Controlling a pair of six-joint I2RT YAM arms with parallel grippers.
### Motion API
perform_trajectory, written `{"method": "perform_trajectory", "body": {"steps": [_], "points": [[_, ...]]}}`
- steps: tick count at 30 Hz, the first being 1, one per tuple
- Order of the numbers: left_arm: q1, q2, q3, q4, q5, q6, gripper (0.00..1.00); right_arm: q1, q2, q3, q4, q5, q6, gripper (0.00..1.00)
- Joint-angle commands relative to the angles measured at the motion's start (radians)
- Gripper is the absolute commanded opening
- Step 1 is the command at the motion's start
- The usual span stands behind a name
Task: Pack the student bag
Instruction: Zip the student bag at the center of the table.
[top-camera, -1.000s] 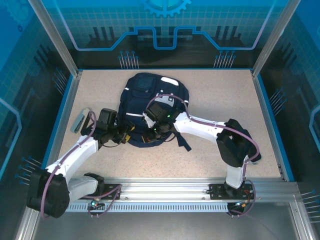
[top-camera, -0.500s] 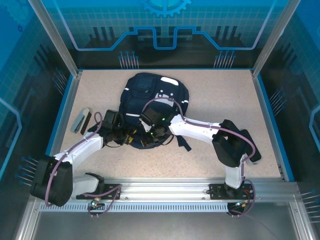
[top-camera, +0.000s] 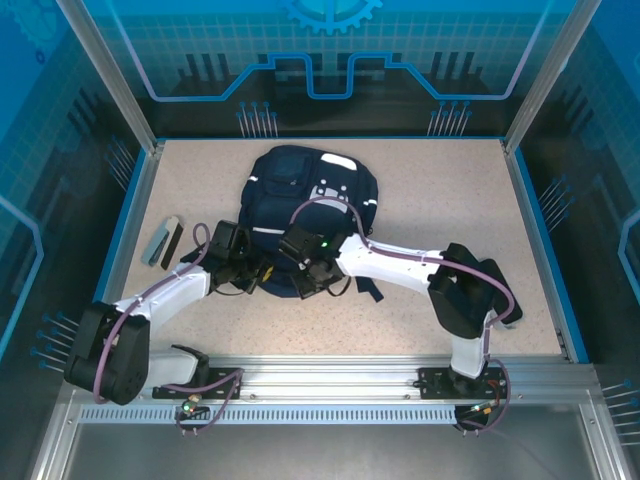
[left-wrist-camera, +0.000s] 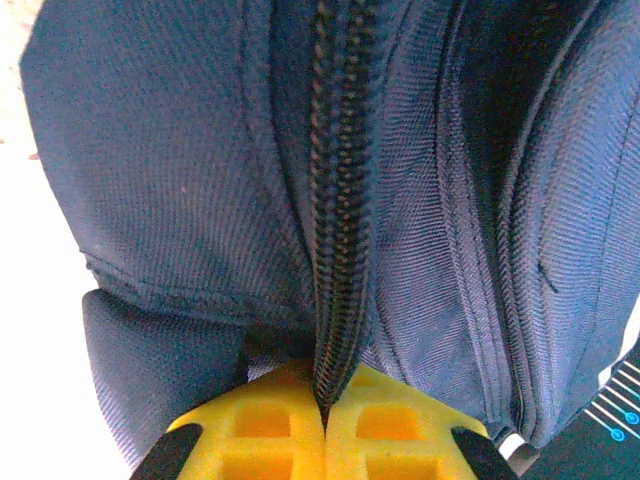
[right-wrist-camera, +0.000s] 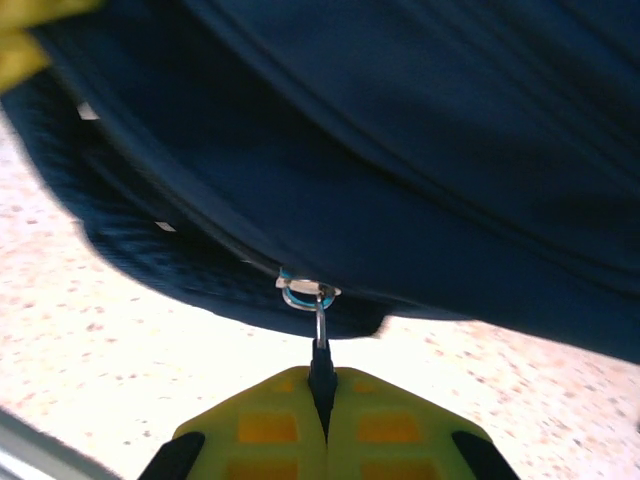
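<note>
1. From the top external camera, we see the student bag (top-camera: 300, 185) lying flat in the middle of the table (top-camera: 450, 200); both arms reach in to its near edge, the left gripper (top-camera: 262, 272) at the near-left part, the right gripper (top-camera: 318, 283) just beside it to the right; a grey case (top-camera: 156, 242) and a dark booklet (top-camera: 173, 240) lie together well to the left, apart from the bag.
2. At the left wrist, we see the left gripper (left-wrist-camera: 323, 410) with its yellow pads pressed together, pinching the bag's zipper (left-wrist-camera: 338, 200); navy fabric spreads on both sides of it.
3. At the right wrist, we see the right gripper (right-wrist-camera: 322, 405) clamped narrow on the zipper pull (right-wrist-camera: 320, 350), which hangs from a metal ring at the bag's edge; speckled table shows below.
</note>
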Motion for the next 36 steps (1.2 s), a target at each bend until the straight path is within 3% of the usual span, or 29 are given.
{"method": "perform_trajectory", "body": {"steps": [1,12,27,36], "points": [[0.012,-0.038,-0.01,-0.045,-0.086,0.04,0.04,-0.033,-0.071,-0.08,-0.137,0.13,0.095,0.0],[0.027,-0.112,-0.005,-0.1,-0.097,0.092,0.0,-0.198,-0.182,-0.205,-0.135,0.226,0.111,0.0],[0.055,-0.218,-0.017,-0.216,-0.061,0.17,0.0,-0.43,-0.166,-0.18,-0.004,0.178,-0.078,0.0],[0.064,-0.238,-0.013,-0.245,0.04,0.265,0.0,-0.539,-0.102,-0.162,0.014,0.143,-0.03,0.0]]}}
